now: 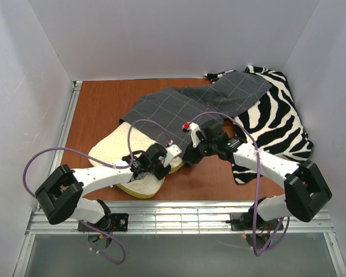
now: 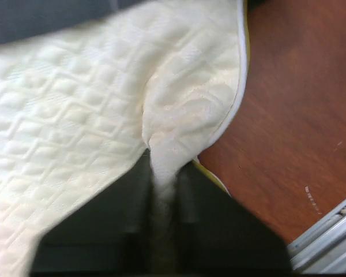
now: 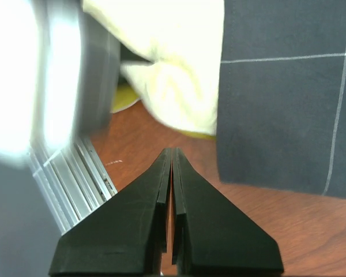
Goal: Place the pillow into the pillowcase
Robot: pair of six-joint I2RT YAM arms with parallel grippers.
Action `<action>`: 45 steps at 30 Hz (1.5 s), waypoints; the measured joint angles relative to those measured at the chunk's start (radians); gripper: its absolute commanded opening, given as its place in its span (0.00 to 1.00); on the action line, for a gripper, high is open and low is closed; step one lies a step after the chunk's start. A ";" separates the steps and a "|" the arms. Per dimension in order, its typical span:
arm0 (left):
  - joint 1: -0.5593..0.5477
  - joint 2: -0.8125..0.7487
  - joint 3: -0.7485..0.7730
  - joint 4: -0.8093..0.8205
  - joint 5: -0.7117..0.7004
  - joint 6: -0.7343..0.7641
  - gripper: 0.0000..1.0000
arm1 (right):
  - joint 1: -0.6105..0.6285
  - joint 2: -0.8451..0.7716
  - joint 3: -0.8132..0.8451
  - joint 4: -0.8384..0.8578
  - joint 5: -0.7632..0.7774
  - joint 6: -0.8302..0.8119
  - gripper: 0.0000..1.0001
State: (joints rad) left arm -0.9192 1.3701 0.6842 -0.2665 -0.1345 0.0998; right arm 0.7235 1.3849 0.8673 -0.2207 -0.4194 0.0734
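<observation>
Top external view is showing the brown table (image 1: 104,109) carrying a zebra-striped fabric (image 1: 277,124), which is lying well beyond and to the right of both sets of jaws. The pillowcase (image 1: 184,107) is spreading from that fabric toward the grippers, its near edge lying just ahead and to the right of the right jaw tips. The pillow (image 1: 112,151) is lying left of the jaws, its far end covered by the pillowcase; whether it is inside or merely beneath cannot be told. The left gripper (image 2: 163,173) is pinching a raised fold of the pillow near its edge. The right gripper (image 3: 172,151) is holding its jaws pressed together on nothing, over bare wood, just short of the pillow's corner.
</observation>
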 measured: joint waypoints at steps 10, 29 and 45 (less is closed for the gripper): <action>0.204 -0.118 0.085 -0.003 0.267 -0.095 0.00 | -0.003 0.003 0.011 0.000 0.103 -0.024 0.99; 0.309 -0.111 0.101 -0.003 0.443 -0.236 0.00 | -0.002 0.193 -0.009 0.082 0.461 -0.007 0.01; 0.558 -0.074 0.292 0.222 0.547 -0.634 0.00 | 0.173 0.091 0.478 -0.012 -0.174 -0.095 0.01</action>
State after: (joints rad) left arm -0.3607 1.2957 0.9760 -0.0444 0.4126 -0.5343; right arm 0.8967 1.4761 1.3457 -0.2329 -0.5934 -0.0212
